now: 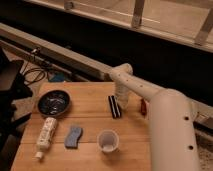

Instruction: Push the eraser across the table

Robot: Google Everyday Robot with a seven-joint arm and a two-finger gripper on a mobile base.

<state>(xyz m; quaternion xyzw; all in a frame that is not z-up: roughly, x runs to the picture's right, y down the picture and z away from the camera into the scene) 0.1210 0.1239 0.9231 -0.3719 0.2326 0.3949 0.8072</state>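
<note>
Your eraser [115, 106] lies on the table [90, 122], right of centre, just beside the gripper [122, 101], which hangs down at its right edge. Near it stand a cup [108, 141], a blue sponge [73, 136] and a dark bowl [54, 103].

A dark round bowl [53, 102] stands at the left part of the table [92, 92], near the far edge. In front of it lies a white tube [46, 136] with some print on it, its cap end pointing to the near left corner. Just right of the tube lies a blue sponge [73, 136] with wavy edges. More to the right stands a white cup [108, 141], upright and open at the top. The claw [121, 101] is low over the table's far right part. Behind the arm, at the right edge, a small dark red object [143, 106] is partly hidden. Black cables [35, 75] lie on the floor beyond the left side.
</note>
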